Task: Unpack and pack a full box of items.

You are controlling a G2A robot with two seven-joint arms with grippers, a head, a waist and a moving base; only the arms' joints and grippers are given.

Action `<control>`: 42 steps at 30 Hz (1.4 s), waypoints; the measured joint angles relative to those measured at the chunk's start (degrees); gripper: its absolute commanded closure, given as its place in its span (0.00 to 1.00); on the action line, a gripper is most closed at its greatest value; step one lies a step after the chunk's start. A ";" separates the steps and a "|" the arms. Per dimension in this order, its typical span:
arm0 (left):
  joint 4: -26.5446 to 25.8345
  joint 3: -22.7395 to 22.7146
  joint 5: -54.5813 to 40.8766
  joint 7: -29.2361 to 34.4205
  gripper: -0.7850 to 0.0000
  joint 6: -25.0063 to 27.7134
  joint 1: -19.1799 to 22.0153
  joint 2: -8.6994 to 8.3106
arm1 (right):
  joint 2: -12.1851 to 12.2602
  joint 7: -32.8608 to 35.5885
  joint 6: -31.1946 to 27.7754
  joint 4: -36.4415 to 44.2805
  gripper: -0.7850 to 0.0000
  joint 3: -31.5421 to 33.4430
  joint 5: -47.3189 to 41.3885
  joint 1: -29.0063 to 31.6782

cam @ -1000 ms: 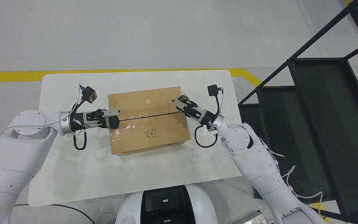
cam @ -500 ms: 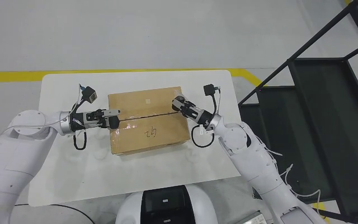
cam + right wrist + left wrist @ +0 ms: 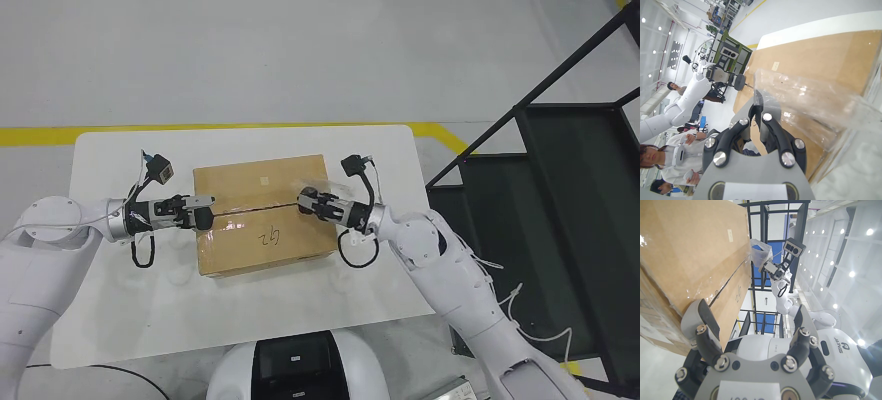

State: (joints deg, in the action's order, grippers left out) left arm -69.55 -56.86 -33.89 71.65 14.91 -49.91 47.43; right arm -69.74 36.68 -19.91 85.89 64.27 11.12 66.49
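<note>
Top view: cardboard box (image 3: pixel 265 215) closed, in the middle of the white table (image 3: pixel 120 300). Left arm stretched level, left gripper (image 3: pixel 205 213) at the box's left end, by the seam. Right arm bent inward, right gripper (image 3: pixel 305 203) above the seam.

Left wrist view: fingers spread wide, gripping nothing; one pad against the box's corner, probably touching.

Right wrist view: pinched tight on a strip of clear tape (image 3: pixel 806 98) running back to the box's edge.

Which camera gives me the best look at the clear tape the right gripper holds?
Right wrist view: the clear tape stretches close-up from the right gripper to the box. Left wrist view shows the tape small, at the box's far end; top view, a faint pale patch.
</note>
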 measured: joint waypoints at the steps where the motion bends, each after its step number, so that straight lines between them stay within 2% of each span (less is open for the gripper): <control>1: 0.00 0.00 0.00 0.00 0.00 0.00 0.00 0.00 | -0.07 0.12 0.25 -0.32 1.00 -0.36 0.02 -0.37; 17: 0.00 0.00 0.00 0.00 0.00 0.00 0.00 0.00 | -1.71 -0.89 6.96 -6.05 1.00 -6.24 1.66 -5.95; 28: 0.00 0.00 0.00 0.00 0.00 0.00 0.00 0.00 | -1.98 0.80 10.16 -5.07 1.00 -7.21 2.40 -6.86; 29: 0.00 0.00 0.00 0.00 0.00 0.00 0.00 0.00 | -1.95 1.24 10.62 -4.68 0.00 -7.13 2.35 -6.80; 42: 0.00 0.00 0.00 0.00 0.00 0.00 0.00 0.00 | -1.47 0.78 13.29 -1.09 0.00 -4.41 0.48 -4.49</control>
State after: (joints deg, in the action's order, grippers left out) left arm -69.55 -56.86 -33.89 71.65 14.91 -49.91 47.43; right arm -71.21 37.46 -6.63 84.80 59.86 11.59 62.00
